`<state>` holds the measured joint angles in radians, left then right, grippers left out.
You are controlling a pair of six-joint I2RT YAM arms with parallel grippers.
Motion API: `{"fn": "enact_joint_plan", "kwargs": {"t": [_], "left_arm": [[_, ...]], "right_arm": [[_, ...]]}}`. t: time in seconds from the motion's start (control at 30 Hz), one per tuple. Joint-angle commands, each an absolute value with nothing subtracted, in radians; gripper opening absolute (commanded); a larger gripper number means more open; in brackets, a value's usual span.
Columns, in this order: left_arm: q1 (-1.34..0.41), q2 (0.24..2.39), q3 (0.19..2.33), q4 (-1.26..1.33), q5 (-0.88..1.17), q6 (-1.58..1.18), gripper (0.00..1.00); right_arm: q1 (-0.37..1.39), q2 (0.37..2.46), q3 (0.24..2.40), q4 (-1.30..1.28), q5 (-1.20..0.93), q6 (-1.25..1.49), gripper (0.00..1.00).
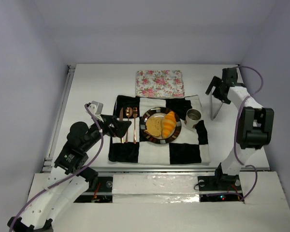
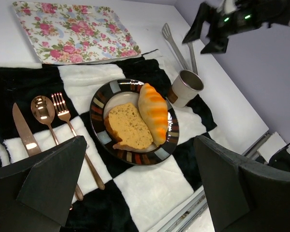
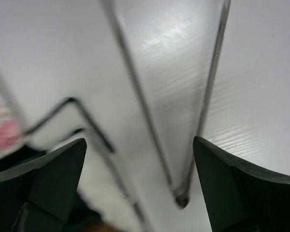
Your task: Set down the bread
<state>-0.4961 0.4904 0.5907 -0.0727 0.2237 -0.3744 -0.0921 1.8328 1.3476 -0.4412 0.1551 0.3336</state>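
- Golden-orange, the croissant [image 2: 154, 117] lay on the striped plate [image 2: 99, 108], touching the tan bun slice [image 2: 129, 126] beside it. Both pieces of bread already looked placed.
- Your left gripper [image 1: 118, 126] hung with its fingers spread wide and empty. In its wrist view the plate sat ahead of the fingertips, roughly centred in the gap between them.
- The croissant's long axis ran away from those fingers, across the line joining them, so I judged a straight reach forward would close on its narrow width. The bun slice lay towards the finger on the cutlery side.
- Your right gripper [image 1: 218, 94] was also spread and held nothing. It hovered directly over the metal tongs [image 3: 212, 87] on the bare table [image 1: 96, 82].
- From the right fingers the bread lay well apart, past the cup [image 1: 193, 116]. You had the left arm clearly nearer, if either piece needed nudging.
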Motion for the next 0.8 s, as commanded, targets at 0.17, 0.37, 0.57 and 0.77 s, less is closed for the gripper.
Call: {"fn": "enact_joint_plan", "kwargs": {"t": [0.17,0.37,0.57,0.77], "left_arm": [[-0.500,0.498,0.597,-0.015,0.229,-0.380,0.97],[-0.500,0.532,0.652,-0.048,0.215,-0.394,0.98],[-0.500,0.554,0.748,-0.060,0.190,-0.396,0.97],[-0.500,0.584,0.788,-0.058,0.183,-0.410,0.95]], "right_arm": [[-0.083,1.145,1.033,-0.200,-0.254,0.701,0.80],[-0.083,0.751,0.775,-0.245,-0.520,0.709,0.03],[-0.028,0.480,0.618,-0.302,-0.676,0.756,0.00],[0.020,0.506,0.664,-0.273,-0.738,0.755,0.00]]}}
